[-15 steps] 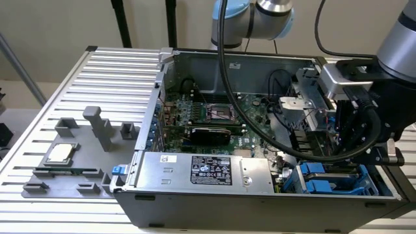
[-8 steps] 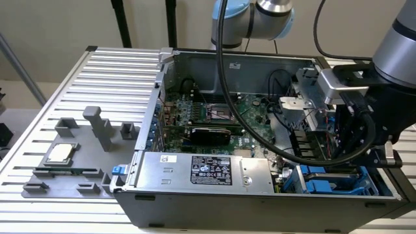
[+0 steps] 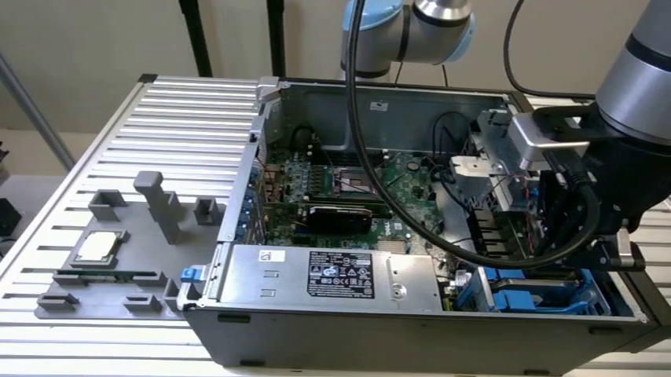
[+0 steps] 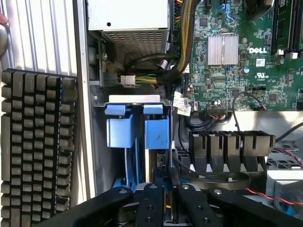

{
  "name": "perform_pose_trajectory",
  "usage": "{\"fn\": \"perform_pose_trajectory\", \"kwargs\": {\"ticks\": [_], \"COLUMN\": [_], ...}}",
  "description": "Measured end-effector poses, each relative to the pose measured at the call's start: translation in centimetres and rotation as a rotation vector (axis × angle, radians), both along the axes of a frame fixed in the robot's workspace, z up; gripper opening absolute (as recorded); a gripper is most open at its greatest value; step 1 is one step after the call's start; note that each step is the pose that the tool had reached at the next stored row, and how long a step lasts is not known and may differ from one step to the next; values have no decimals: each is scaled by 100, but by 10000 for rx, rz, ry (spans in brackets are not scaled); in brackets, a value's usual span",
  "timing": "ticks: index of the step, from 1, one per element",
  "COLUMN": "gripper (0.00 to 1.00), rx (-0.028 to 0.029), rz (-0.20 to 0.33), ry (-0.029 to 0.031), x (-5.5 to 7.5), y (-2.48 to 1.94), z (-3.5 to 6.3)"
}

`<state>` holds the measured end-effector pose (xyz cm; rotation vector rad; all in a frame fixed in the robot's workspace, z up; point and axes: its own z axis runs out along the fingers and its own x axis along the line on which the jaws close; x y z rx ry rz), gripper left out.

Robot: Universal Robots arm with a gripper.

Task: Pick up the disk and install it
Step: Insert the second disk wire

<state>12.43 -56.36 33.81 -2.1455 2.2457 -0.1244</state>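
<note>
My gripper [image 4: 165,203] hangs over the drive bay in the corner of the open computer case [image 3: 314,338], on the exterior view's right. Its black fingers [image 4: 150,205] stand close together on a thin upright piece seen edge-on, grey metal with a blue strip beside it, which I take for the disk [image 4: 161,166]. The disk reaches down into the bay beside two blue carrier tabs [image 4: 137,132]. In the exterior view the arm's wrist [image 3: 587,196] hides the fingers, and blue plastic [image 3: 529,298] shows in the bay below it.
The power supply [image 3: 325,271] lies along the case's front wall beside the bay. The motherboard [image 4: 236,61] and black cables [image 4: 180,61] fill the middle. Outside the case on the exterior view's left, a grey fixture [image 3: 157,208] holds a processor chip [image 3: 97,247]. A black keyboard [image 4: 33,142] lies beside the case.
</note>
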Motion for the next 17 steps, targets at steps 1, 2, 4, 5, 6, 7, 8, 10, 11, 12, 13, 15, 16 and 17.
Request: {"fn": "perform_pose_trajectory", "kwargs": {"ticks": [1,2,4,5,6,7,8,10,11,12,13,15,16,17], "gripper": [0,0,0,0,0,0,0,0,0,0,0,0,0,0], "rx": [-3,-4,-3,-3,-5,-7,-8,-26,-27,-25,11,10,4,2], "rz": [2,1,2,2,1,0,0,1,0,0,1,0,0,1], "ry": [-5,-8,-11,-12,-12,-11,-11,-10,-10,-11,-12,-12,-11,-11], "x": [-5,-10,-15,-16,-17,-17,-17,-17,-17,-17,-17,-17,-17,-17], "y": [0,0,1,0,-1,-1,-1,10,10,13,13,16,18,19], "z": [-3,-6,-11,-12,-11,-11,-10,1,1,1,-16,-18,-15,-14]}}
